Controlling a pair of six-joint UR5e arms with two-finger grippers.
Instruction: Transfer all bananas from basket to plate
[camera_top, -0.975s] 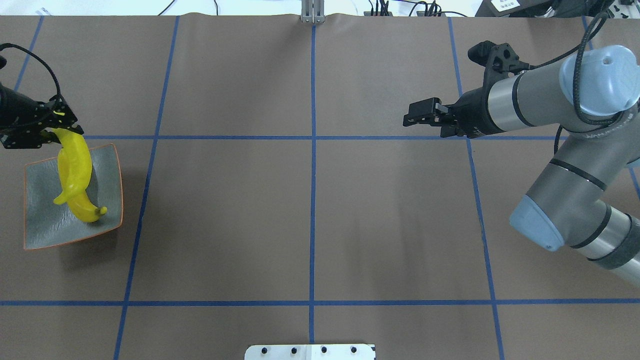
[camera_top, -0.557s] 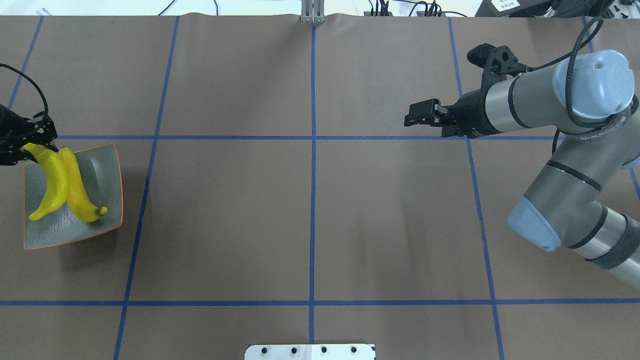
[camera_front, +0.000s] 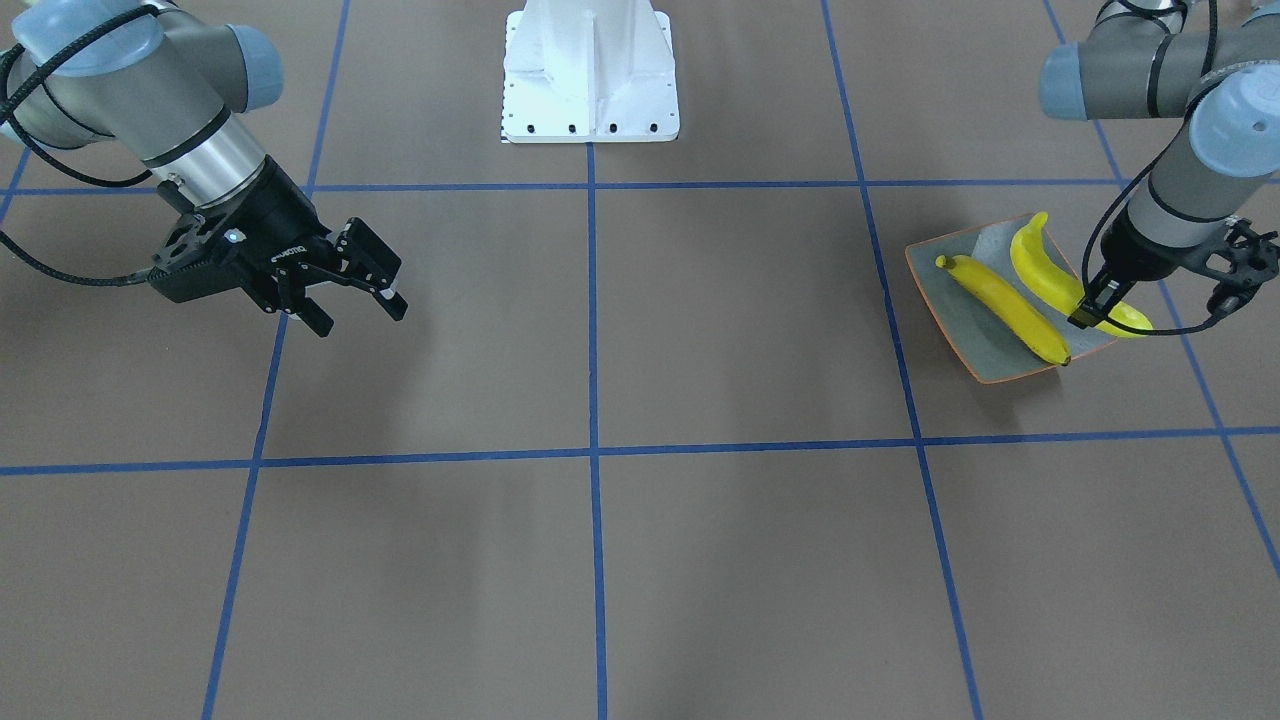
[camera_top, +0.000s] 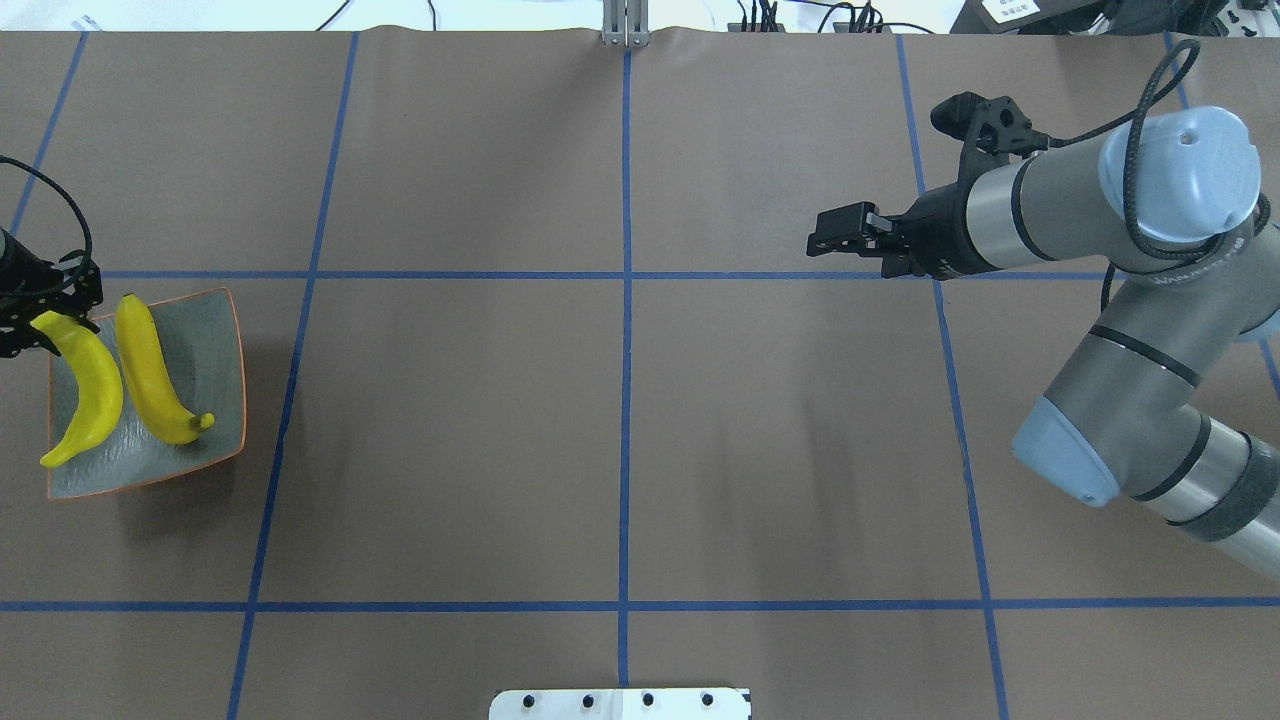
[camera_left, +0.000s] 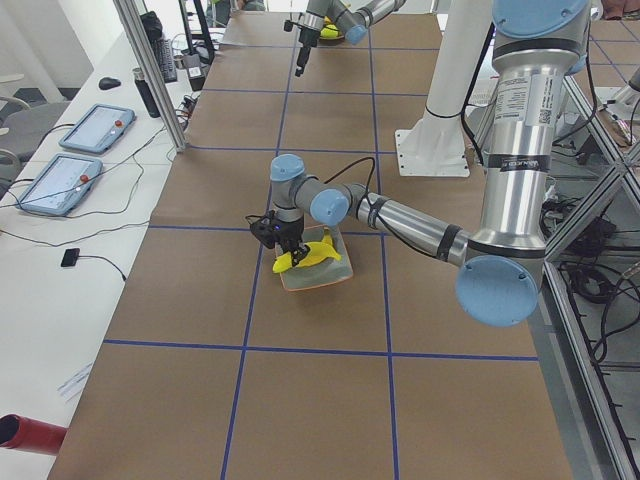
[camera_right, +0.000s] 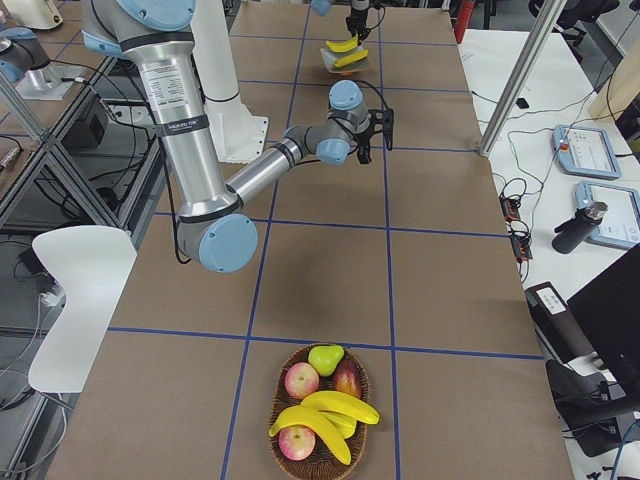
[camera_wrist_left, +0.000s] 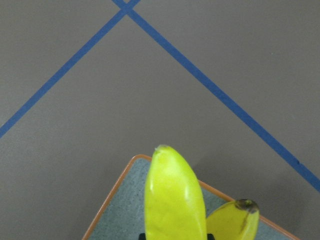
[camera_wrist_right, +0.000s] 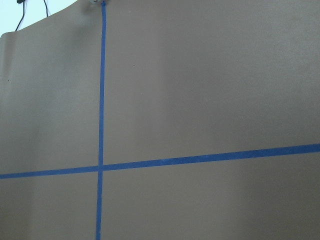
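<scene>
The grey-green plate (camera_top: 215, 330) with an orange rim sits at the table's left end. One banana (camera_top: 152, 372) lies on it. My left gripper (camera_top: 42, 322) is shut on the top end of a second banana (camera_top: 82, 395), which hangs down alongside the first with its lower tip at the plate's outer edge. In the left wrist view the held banana (camera_wrist_left: 175, 200) fills the bottom, over the plate's corner (camera_wrist_left: 120, 210). My right gripper (camera_front: 358, 312) hovers open with nothing in it over the table's right half. The basket (camera_right: 285, 385) holds more bananas (camera_right: 335, 408).
Apples and a green pear (camera_right: 325, 358) share the basket at the table's far right end. Blue tape lines cross the brown table. The robot's white base (camera_front: 590, 70) stands at the middle of the near edge.
My left gripper has carried its banana outward from above the plate's middle to the plate's outer side, now beside the lying banana. The right arm shifted only slightly.
</scene>
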